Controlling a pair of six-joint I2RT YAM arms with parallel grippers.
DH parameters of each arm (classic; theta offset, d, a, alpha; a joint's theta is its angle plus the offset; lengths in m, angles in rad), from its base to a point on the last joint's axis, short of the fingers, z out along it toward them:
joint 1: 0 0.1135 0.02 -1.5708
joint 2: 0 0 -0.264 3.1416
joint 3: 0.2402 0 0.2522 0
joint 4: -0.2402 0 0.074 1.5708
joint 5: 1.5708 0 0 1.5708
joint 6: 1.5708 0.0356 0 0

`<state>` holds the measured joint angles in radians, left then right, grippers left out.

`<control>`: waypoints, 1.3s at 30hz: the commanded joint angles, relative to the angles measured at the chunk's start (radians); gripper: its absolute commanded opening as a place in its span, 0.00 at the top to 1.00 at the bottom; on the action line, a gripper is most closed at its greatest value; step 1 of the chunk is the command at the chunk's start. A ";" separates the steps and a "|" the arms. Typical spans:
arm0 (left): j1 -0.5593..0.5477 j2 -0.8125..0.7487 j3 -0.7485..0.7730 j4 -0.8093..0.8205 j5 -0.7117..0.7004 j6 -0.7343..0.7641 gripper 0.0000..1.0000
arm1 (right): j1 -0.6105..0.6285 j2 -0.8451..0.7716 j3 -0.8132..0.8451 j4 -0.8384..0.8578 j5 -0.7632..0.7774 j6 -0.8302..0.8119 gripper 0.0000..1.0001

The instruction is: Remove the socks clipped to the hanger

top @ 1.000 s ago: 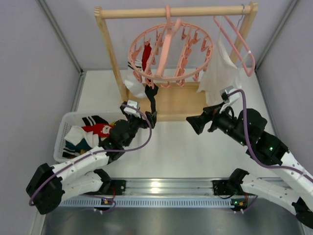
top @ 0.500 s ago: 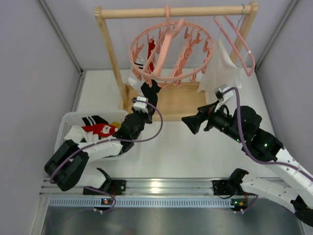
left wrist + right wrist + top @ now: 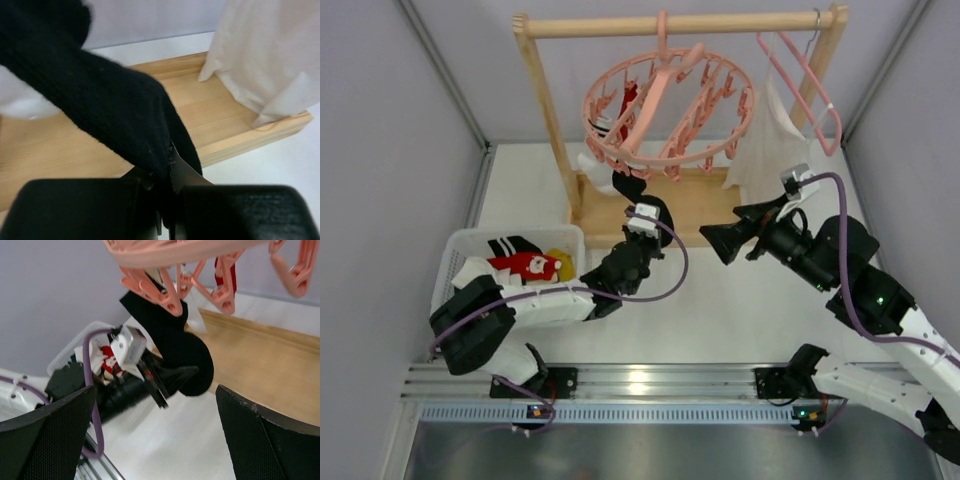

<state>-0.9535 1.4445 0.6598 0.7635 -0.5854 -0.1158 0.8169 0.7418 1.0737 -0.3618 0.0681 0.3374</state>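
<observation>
The round salmon-pink hanger point(image 3: 665, 110) hangs from the wooden rack's top bar, tilted. A black sock point(image 3: 632, 187) dangles from one of its front clips. My left gripper point(image 3: 653, 214) is shut on the sock's lower end; in the left wrist view the black sock point(image 3: 100, 100) runs down between the closed jaws of that gripper point(image 3: 167, 165). A red sock point(image 3: 628, 98) and a white sock point(image 3: 595, 162) stay clipped at the ring's left. My right gripper point(image 3: 715, 243) hovers open to the right of the black sock point(image 3: 175, 345), holding nothing.
A white basket point(image 3: 455, 252) at the left holds several removed socks point(image 3: 525, 265). The wooden rack point(image 3: 546, 110) stands on a plank base point(image 3: 210, 95). A pink triangular coat hanger point(image 3: 812, 90) carries a white garment point(image 3: 765, 150) at the right.
My left gripper has moved rightwards and closed on the black sock's lower end, drawing it to the right. The ring hanger is still tilted. The right gripper has stayed open, shifting slightly.
</observation>
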 commanded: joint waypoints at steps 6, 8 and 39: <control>-0.212 0.175 0.260 -0.044 -0.348 0.152 1.00 | -0.005 0.085 0.215 0.021 -0.013 0.014 0.01; -0.252 0.227 0.331 -0.059 -0.367 0.177 1.00 | -0.007 0.111 0.271 -0.008 -0.024 0.000 0.04; -0.352 0.379 0.492 -0.061 -0.444 0.274 1.00 | 0.073 0.501 0.591 -0.279 0.352 -0.285 0.41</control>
<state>-1.2964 1.8355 1.1305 0.6773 -1.0157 0.1524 0.8772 1.2385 1.6062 -0.6537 0.3229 0.0734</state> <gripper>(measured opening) 0.018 0.587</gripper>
